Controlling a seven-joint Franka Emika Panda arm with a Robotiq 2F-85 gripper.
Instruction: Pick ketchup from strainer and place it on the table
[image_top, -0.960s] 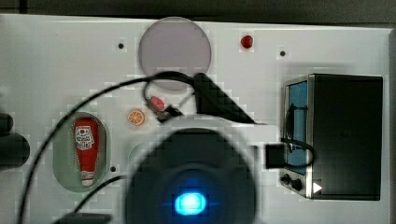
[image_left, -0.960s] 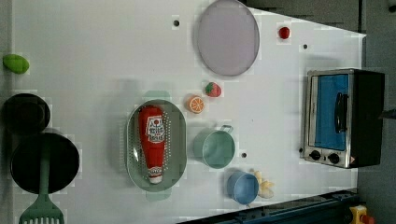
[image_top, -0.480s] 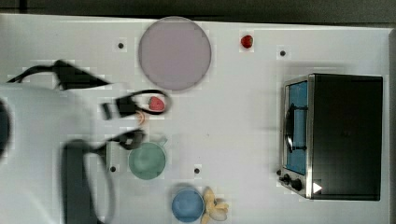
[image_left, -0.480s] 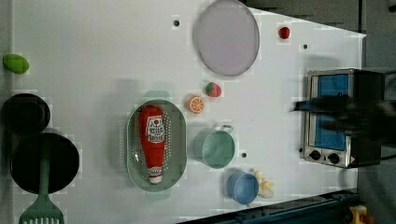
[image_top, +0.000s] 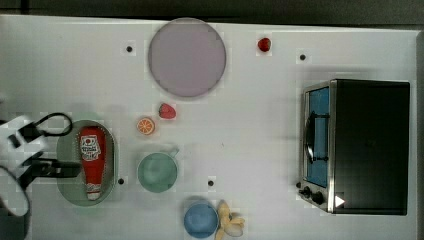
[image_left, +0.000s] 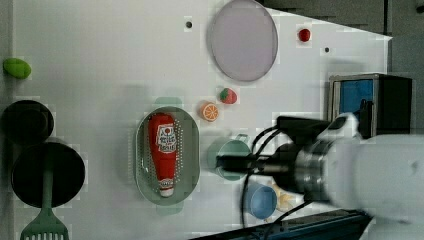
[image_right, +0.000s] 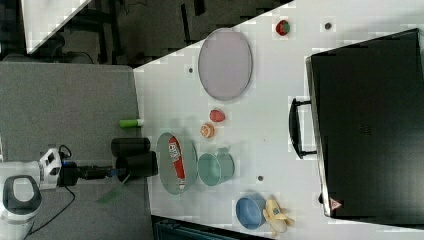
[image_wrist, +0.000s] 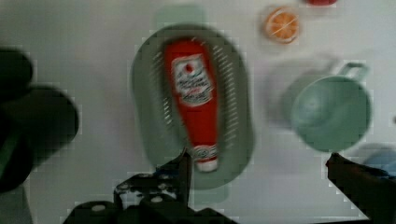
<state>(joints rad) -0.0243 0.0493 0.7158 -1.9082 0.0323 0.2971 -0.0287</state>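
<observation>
1. The ketchup (image_left: 163, 152) lies lengthwise in the strainer (image_left: 190, 150), white cap end toward the left view's bottom.
2. The strainer rests on the table (image_left: 100, 65).
3. An orange slice (image_left: 210, 111) and a strawberry (image_left: 228, 95) sit just beside the strainer's upper right.
4. The arm reaches in from the left view's right; its gripper (image_left: 225, 163) shows over a green cup (image_left: 231, 148).
5. A purple plate (image_left: 243, 39) lies near the table's far edge.
</observation>
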